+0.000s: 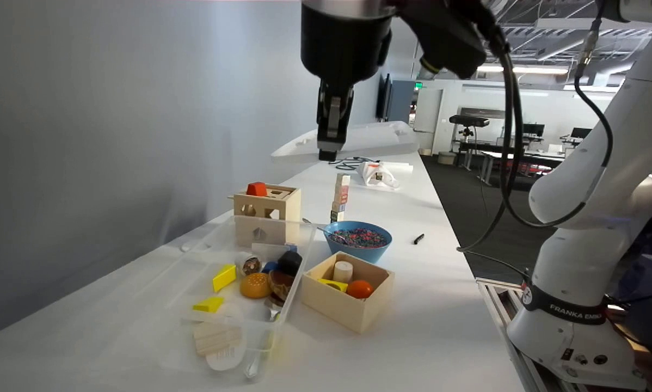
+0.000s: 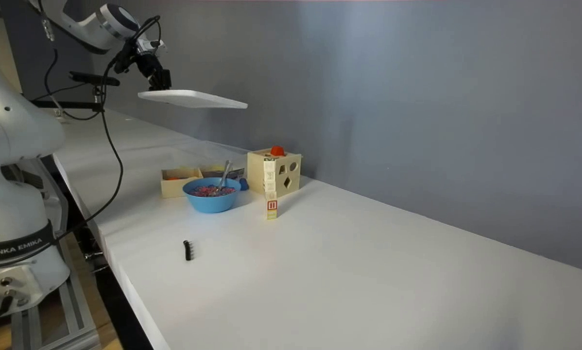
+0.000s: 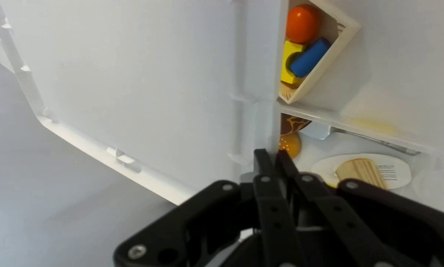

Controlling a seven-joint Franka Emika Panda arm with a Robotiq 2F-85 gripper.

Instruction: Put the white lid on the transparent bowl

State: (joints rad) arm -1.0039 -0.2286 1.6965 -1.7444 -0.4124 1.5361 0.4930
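The gripper (image 3: 272, 157) is clamped narrow on the white lid (image 3: 144, 81), pinching it by one edge, so that the rest juts out sideways, slightly tilted and well above the table (image 2: 368, 272). Picking up is done, then; placing is not. In an exterior view the clear bin (image 1: 288, 296) stands uncovered on the table, a toy bun (image 1: 255, 285) among its contents; I take it for the task's transparent bowl, boxy and large though it is, since I make out no other clear container that the lid could suit. Touching or just beside it (I cannot tell which) is the wooden box (image 1: 328, 305) with an orange ball (image 3: 303, 24) inside, and near that the blue bowl (image 2: 211, 203) with its spoon (image 2: 224, 172). The lid seems to hang mostly toward the blue bowl's side rather than over the bin. What remains, as I judge it, is to carry it across, line up the outlines, lower it until the rim seats all round, and let go.
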